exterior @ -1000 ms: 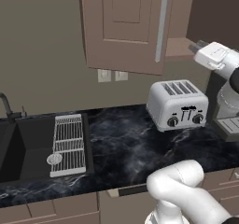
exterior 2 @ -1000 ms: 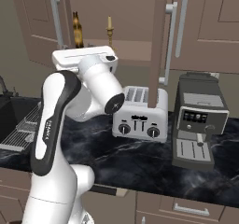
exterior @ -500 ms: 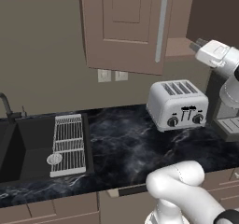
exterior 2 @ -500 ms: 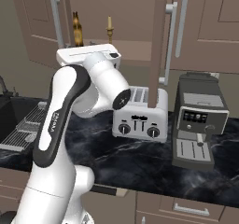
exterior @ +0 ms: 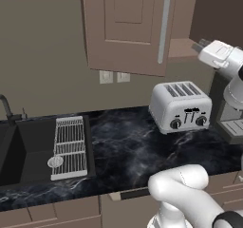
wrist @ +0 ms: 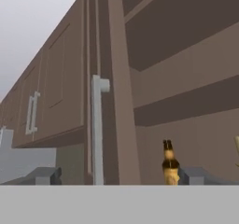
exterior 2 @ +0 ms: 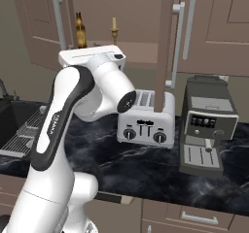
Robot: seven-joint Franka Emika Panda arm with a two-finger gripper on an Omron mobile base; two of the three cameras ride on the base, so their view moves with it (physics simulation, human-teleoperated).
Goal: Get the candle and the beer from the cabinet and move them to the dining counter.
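Reaching up toward open cabinet (exterior 2: 146,28), claw (wrist: 116,178) spread wide, gripping nothing. Beer (exterior 2: 80,30) and candle (exterior 2: 115,31) standing side by side on cabinet shelf. Risk: wide fingers clipping open door edge (wrist: 119,101), or toppling beer during approach.

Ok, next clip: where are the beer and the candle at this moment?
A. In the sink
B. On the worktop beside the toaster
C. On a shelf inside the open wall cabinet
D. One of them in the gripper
C: the beer and the candle stand side by side on the shelf of the open cabinet, above the toaster, with the gripper open and holding nothing.
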